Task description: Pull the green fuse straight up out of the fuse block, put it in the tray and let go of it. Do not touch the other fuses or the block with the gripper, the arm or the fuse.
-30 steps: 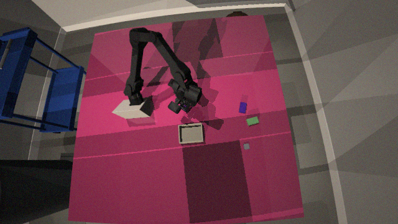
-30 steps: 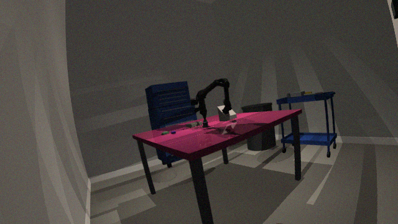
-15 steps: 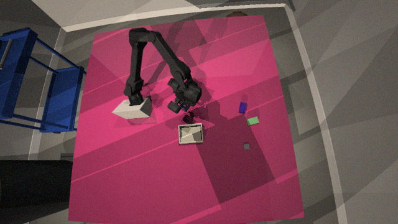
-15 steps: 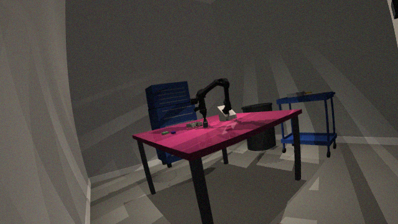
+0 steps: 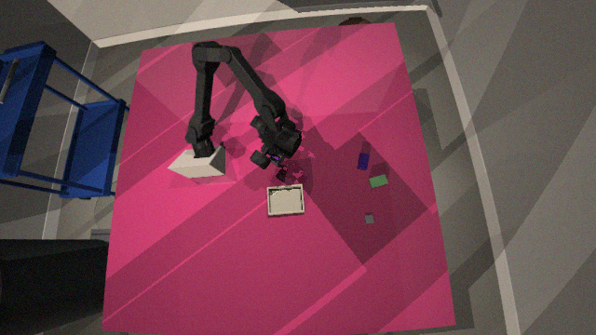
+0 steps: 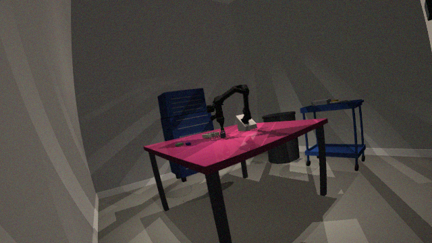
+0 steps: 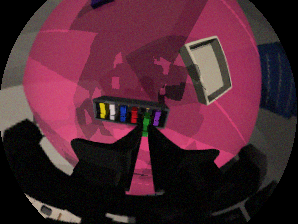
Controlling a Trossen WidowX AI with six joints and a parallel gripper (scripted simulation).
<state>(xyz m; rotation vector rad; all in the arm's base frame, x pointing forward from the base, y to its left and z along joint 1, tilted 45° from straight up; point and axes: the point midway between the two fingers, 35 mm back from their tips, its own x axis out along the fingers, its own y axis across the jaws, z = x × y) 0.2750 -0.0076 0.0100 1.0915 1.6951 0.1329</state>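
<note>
Between the red fuse [image 7: 134, 115] and the purple one [image 7: 157, 118], the jaws grasp the green fuse [image 7: 145, 125] at the fuse block [image 7: 101, 99], probably pinched narrowly to spare both neighbours; it looks small, upright, bright green. Rightward, the tray [image 5: 286, 212] [image 7: 194, 75] waits nearby, presumably for a short carry.

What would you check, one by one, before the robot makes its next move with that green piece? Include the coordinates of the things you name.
1. Gripper [image 5: 276, 160] [image 6: 223, 136] [image 7: 145, 125] shut on the green fuse [image 7: 145, 123]: ok.
2. Green fuse fully out of the fuse block [image 7: 131, 121]: cannot tell; in the wrist view it overlaps the block's near edge.
3. Yellow [image 7: 103, 110], white [image 7: 112, 111], blue [image 7: 123, 113], red [image 7: 134, 115] and purple [image 7: 157, 118] fuses in their row: ok.
4. Fingers clear of the red and purple neighbours: cannot tell; the gaps look small.
5. Tray [image 5: 286, 214] [image 7: 225, 65] free to receive the fuse: ok, nothing seen inside.
</note>
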